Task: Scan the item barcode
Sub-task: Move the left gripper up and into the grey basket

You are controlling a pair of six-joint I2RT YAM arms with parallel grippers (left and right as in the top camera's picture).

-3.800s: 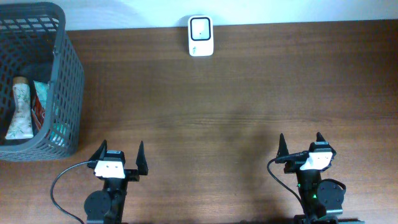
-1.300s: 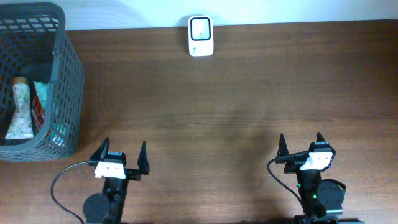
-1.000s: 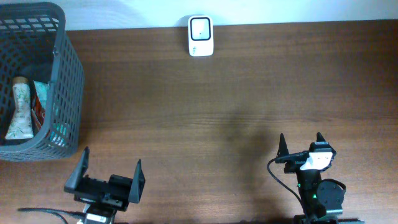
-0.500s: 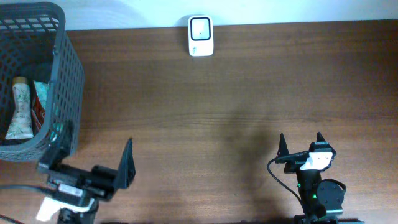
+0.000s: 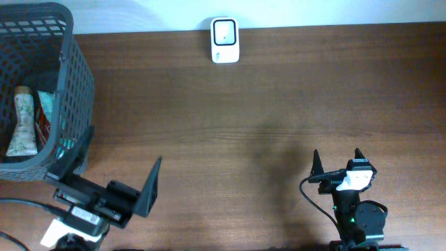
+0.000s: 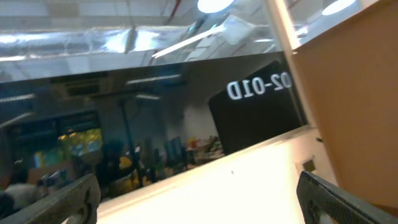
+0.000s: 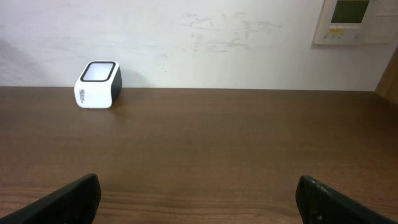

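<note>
- Overhead view alone shows the grey mesh basket (image 5: 78, 77) at the left edge of the table (image 5: 279, 111), with the tube (image 5: 22, 124) inside it; neither wrist camera catches either one.
- Left wrist view is tipped up off the table altogether: ceiling lights, dark glass full of reflections and mirrored lettering, with only two dark fingertips in its lower corners.
- Right wrist view looks level across the bare wood to the scanner (image 7: 97, 76), which stands against the pale wall (image 7: 205, 43). It also shows a wall panel (image 7: 352, 22) at upper right, which the overhead misses.
- The tube is cream with a greenish print and a brownish cap, and it widens to a flat crimped end. A red packet (image 5: 44, 120) lies just beside it (something teal shows further right, too hidden by mesh to name).
- Its long axis runs far to near, leaning slightly. The cap points to the far side and the crimped end toward the robot.
- The scanner is white with a pale, dark-framed window and sits at the far edge near the middle, well apart from the basket.
- The left gripper (image 5: 124, 148) has its jaws spread wide and empty, one finger close by the basket's near corner.
- The right gripper (image 5: 336, 157) likewise has its jaws wide and holds nothing, low at the near right.
</note>
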